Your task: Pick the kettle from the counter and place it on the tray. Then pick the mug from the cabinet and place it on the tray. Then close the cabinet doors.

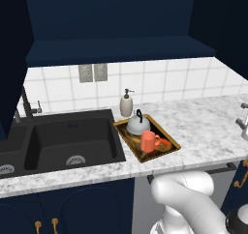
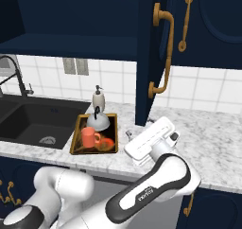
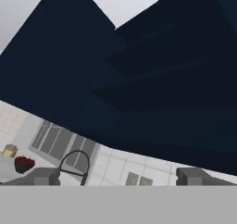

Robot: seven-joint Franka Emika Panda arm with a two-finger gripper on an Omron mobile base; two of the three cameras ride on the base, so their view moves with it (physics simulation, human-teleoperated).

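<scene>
Our tool [image 2: 131, 139] stands empty with jaws wide apart, low beside the open cabinet door [image 2: 158, 53] at its 12 o'clock. Kettle [image 1: 138, 124] and mug [image 1: 149, 141] already sit on the tray [image 1: 127, 137] on the table [image 1: 203, 126]. We should press the door's outer face and swing it shut slowly.

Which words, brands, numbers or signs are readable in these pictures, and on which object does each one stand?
Dark lettering on the white arm link, right base view: a short word, too small and tilted to read with certainty.
Tray: an orange-red picture on its base, no readable text.
Soap bottle, kettle, mug: no lettering visible.
Wall plates: no lettering visible.
</scene>
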